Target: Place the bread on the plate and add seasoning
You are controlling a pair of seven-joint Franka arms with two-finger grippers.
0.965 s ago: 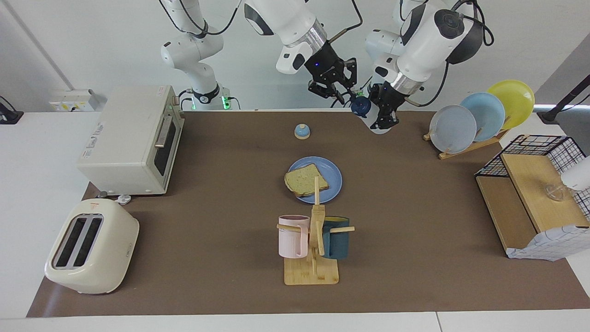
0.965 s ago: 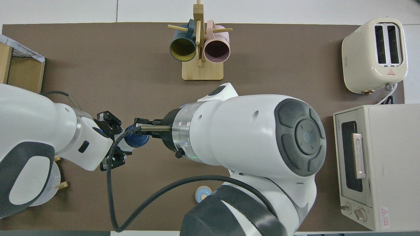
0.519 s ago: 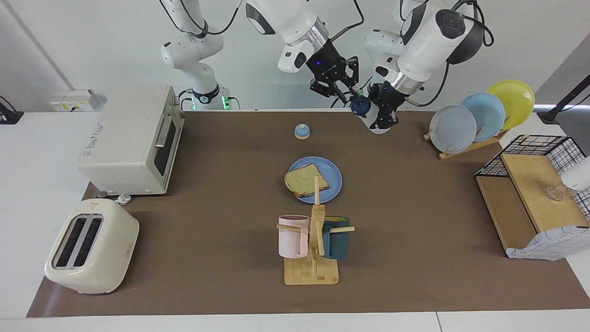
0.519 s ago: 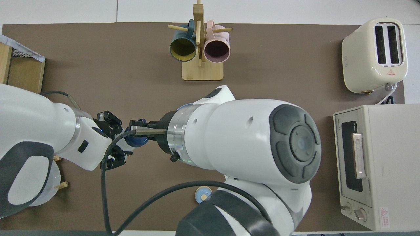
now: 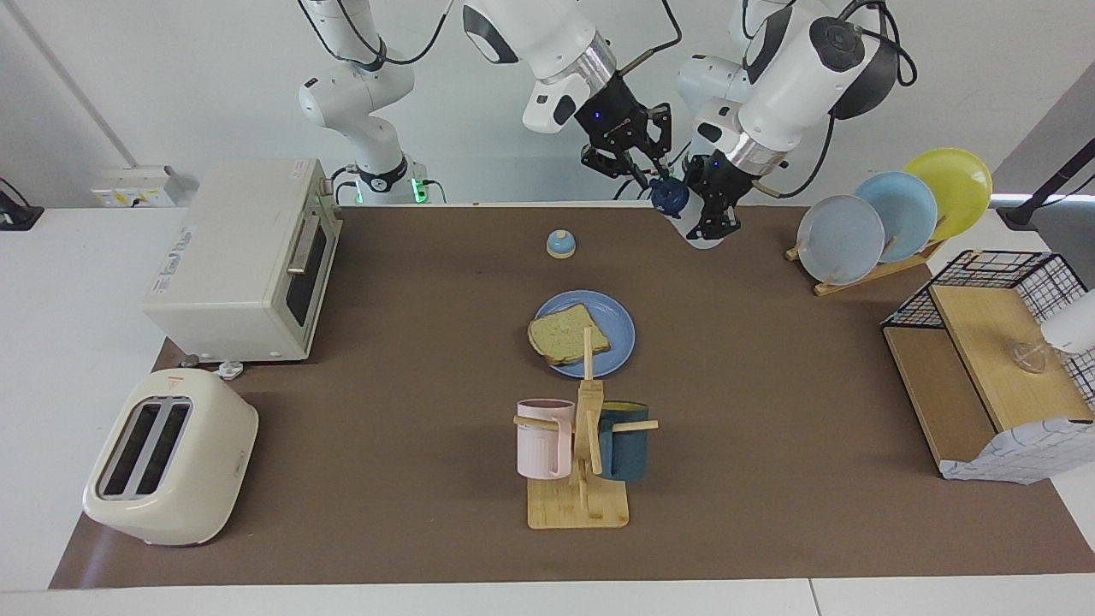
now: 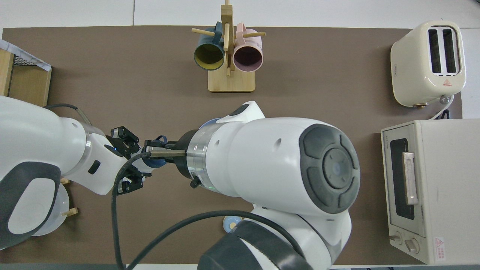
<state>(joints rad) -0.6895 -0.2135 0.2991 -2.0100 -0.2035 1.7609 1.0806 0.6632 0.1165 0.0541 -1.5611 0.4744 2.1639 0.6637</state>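
Seasoning [image 5: 682, 205] hangs tilted, its white body clenched in the left gripper [image 5: 714, 216]; the right gripper [image 5: 643, 174], fingers part-spread, sits at its blue cap, contact unclear.

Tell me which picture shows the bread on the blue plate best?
The facing view. There the bread lies in plain sight on the plate, only crossed by a peg of the mug rack. In the overhead view the right arm covers that spot, so no bread shows, and only a sliver of the plate's rim.
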